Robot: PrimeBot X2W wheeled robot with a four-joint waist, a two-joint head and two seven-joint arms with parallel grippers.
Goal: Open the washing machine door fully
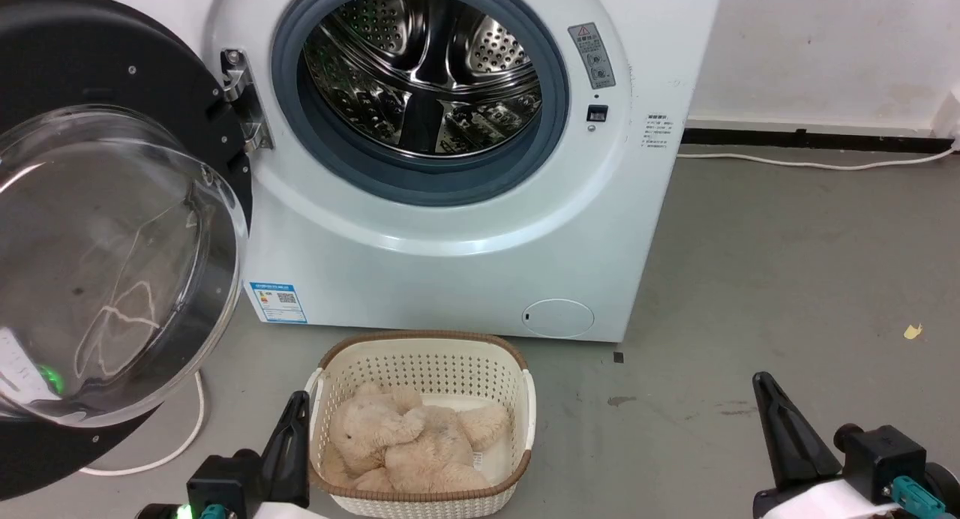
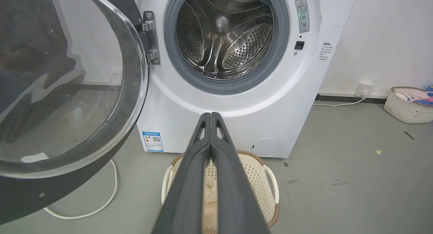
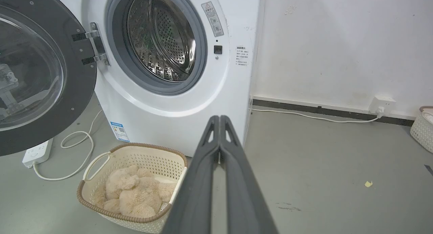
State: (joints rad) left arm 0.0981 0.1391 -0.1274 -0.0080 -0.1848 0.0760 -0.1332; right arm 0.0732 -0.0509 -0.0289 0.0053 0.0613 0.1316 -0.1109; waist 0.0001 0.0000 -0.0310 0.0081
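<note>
Before the door [image 1: 105,234] — jaws closed, seemingly empty.

Black washing machine door [image 1: 105,241], white washer [image 1: 450,279], cream perforated basket [image 1: 420,369], beige plush toy [image 1: 405,444]

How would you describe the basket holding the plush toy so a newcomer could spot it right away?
Find the white washing machine with its round door swung open. On the grey floor directly before it sits a cream perforated basket with a brown woven rim. Unlike the similar basket by the wall, this one holds a beige plush bear.
</note>
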